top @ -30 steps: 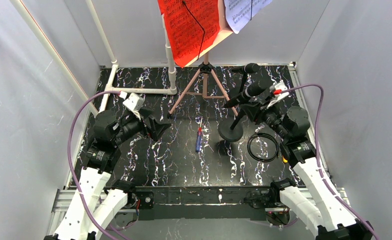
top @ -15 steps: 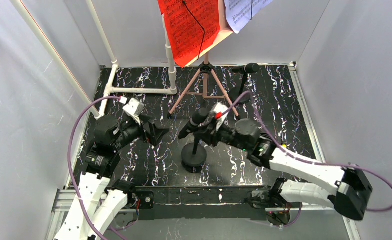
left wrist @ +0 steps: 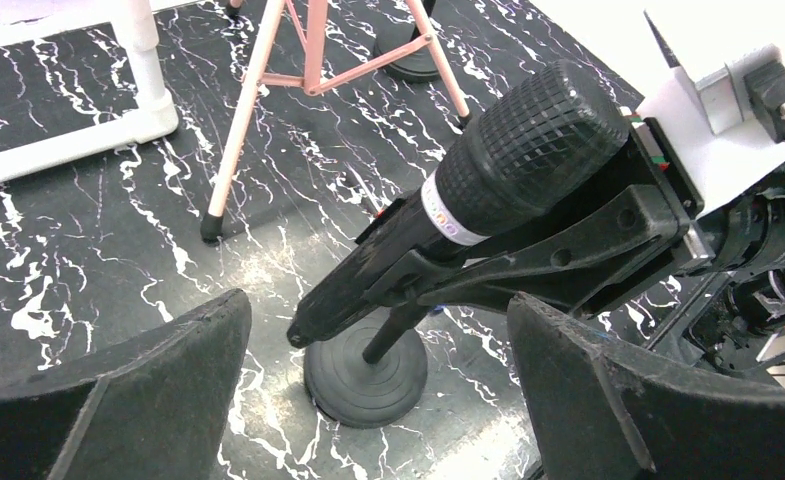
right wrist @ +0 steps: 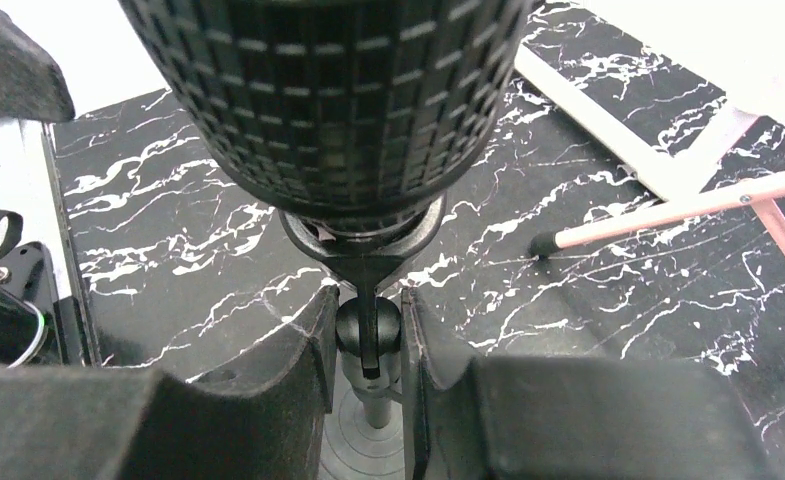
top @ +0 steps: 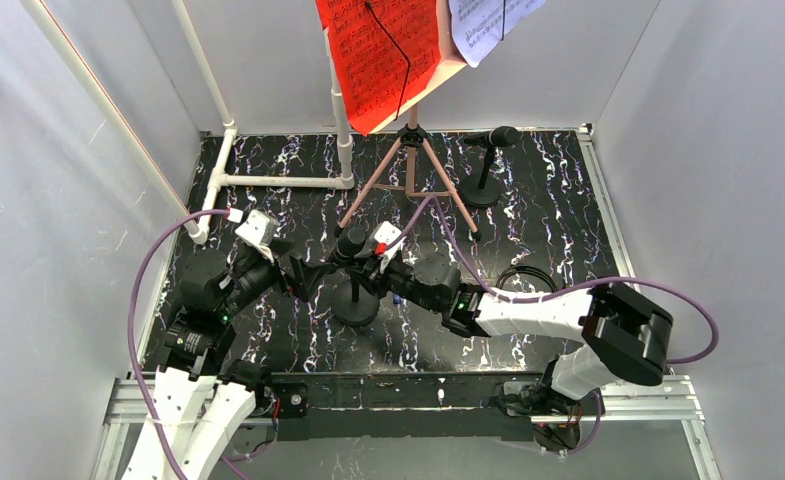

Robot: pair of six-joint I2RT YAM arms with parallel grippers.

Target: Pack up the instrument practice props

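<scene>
Right wrist view has the right fingers [right wrist: 278,390] pinching the thin stem just under the head of a microphone [left wrist: 528,150]. It is near the middle of the worktop [top: 528,200], its round base [left wrist: 365,372] on it or just above; I cannot tell which. Around the handle the left fingers [left wrist: 148,380] stand spread wide. This looks like a handover: close squarely on the handle after the stem is released. One tripod leg [left wrist: 238,130] of the pink rack [top: 411,170] stands close, and the second microphone [top: 488,160] waits by the far edge.
</scene>
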